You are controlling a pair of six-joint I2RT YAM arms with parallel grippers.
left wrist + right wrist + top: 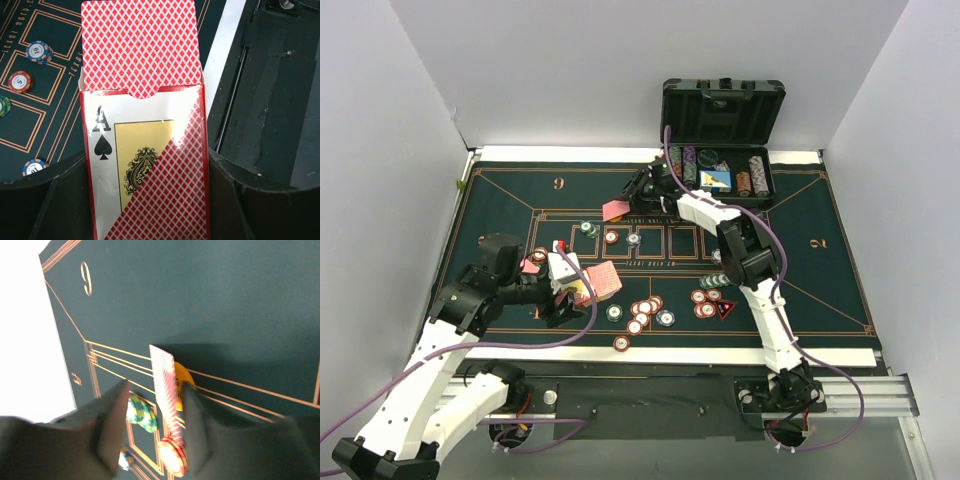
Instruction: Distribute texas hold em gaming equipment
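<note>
Red diamond-patterned card box (150, 165), ace of spades printed on its face, is clamped between the left fingers (55, 200) above the dark green felt mat (30, 125); a red-backed playing card (164, 385) stands edge-on between the parted right fingers (112, 420), clear of one; striped round poker chips (642, 312) lie scattered on the felt.

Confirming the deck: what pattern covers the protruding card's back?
Card back: red-white diamond lattice, best in left wrist view.
</note>
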